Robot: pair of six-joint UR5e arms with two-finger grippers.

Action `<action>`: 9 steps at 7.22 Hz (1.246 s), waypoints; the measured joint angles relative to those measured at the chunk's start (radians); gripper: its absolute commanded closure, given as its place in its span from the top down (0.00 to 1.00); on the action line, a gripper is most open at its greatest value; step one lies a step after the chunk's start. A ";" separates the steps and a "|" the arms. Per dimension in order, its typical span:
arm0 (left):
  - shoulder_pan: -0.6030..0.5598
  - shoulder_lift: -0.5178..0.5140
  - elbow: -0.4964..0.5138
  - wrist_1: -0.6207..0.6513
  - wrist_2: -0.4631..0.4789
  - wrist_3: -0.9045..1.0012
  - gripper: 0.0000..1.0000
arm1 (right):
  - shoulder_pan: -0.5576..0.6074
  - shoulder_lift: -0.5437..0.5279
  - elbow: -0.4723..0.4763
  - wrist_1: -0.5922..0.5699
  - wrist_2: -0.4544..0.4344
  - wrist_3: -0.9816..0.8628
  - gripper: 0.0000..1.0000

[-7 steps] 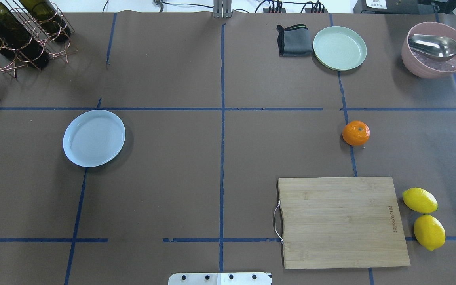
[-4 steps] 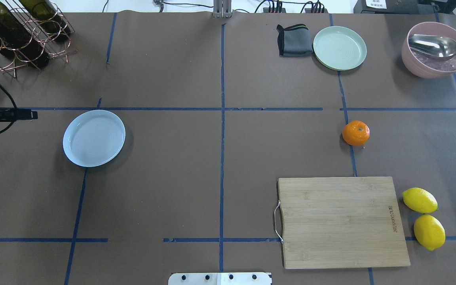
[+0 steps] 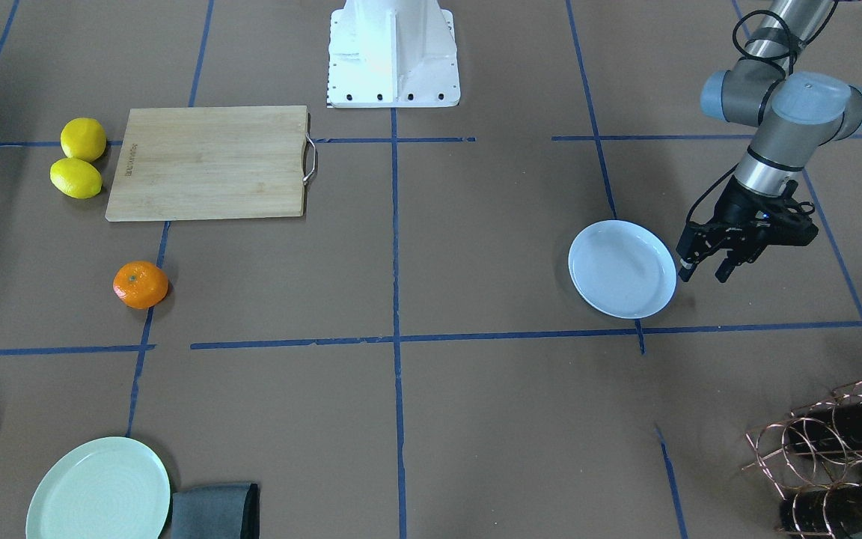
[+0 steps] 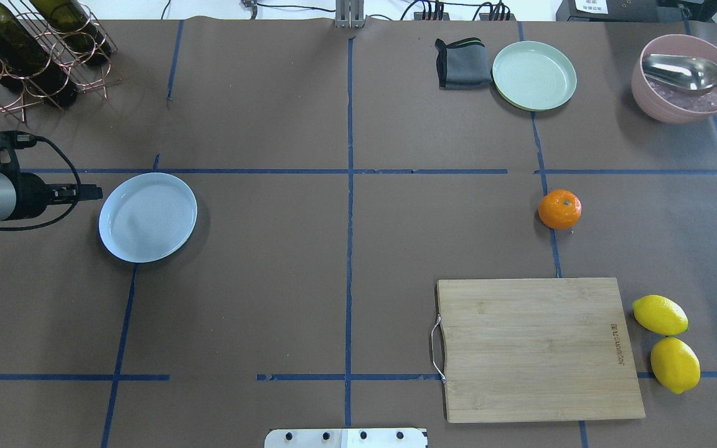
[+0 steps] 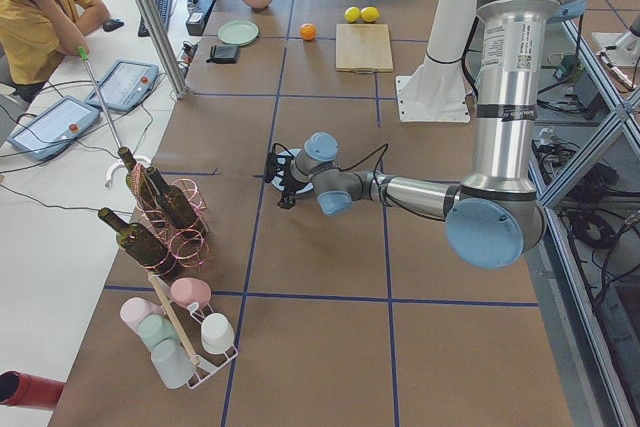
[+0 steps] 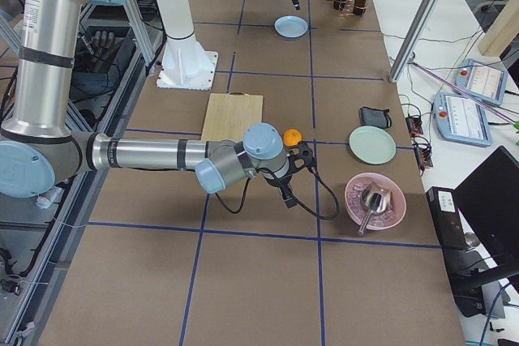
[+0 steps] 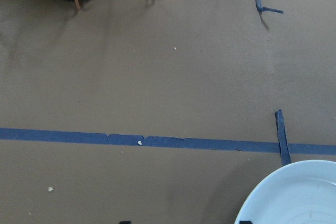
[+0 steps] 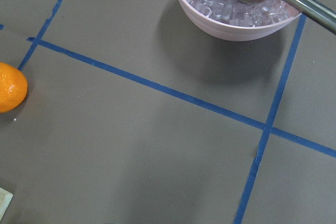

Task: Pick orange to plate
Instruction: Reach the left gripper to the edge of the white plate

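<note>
The orange [image 4: 559,209] rests on the brown table, right of centre, beyond the cutting board; the right wrist view shows the orange [image 8: 9,86] at its left edge. The pale blue plate [image 4: 147,216] lies empty on the left half. My left gripper [image 3: 704,271] hovers just outside the plate's [image 3: 622,269] rim, open, with nothing between its fingers. In the overhead view the left gripper [image 4: 83,193] points at the plate from the left. My right gripper [image 6: 289,198] shows only in the exterior right view, beside the orange [image 6: 292,137]; whether it is open or shut I cannot tell.
A wooden cutting board [image 4: 536,348] lies at the near right with two lemons [image 4: 660,314] beside it. At the far right are a mint-green plate [image 4: 534,75], a grey cloth [image 4: 461,63] and a pink bowl [image 4: 657,102] of ice with a metal scoop. A bottle rack [image 4: 28,50] stands far left.
My left arm has come in from the left edge, and its gripper now sits right beside the plate's rim. The orange and plate have not moved.
</note>
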 measured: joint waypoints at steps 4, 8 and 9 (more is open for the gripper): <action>0.056 -0.006 0.003 0.001 0.008 0.001 0.49 | 0.000 0.000 -0.010 0.000 -0.002 -0.005 1.00; 0.071 -0.003 -0.001 0.002 0.030 0.002 0.00 | 0.000 -0.002 -0.013 0.001 -0.003 -0.007 1.00; 0.070 -0.003 -0.015 0.003 0.029 0.004 0.00 | 0.000 -0.003 -0.013 0.001 -0.003 -0.007 1.00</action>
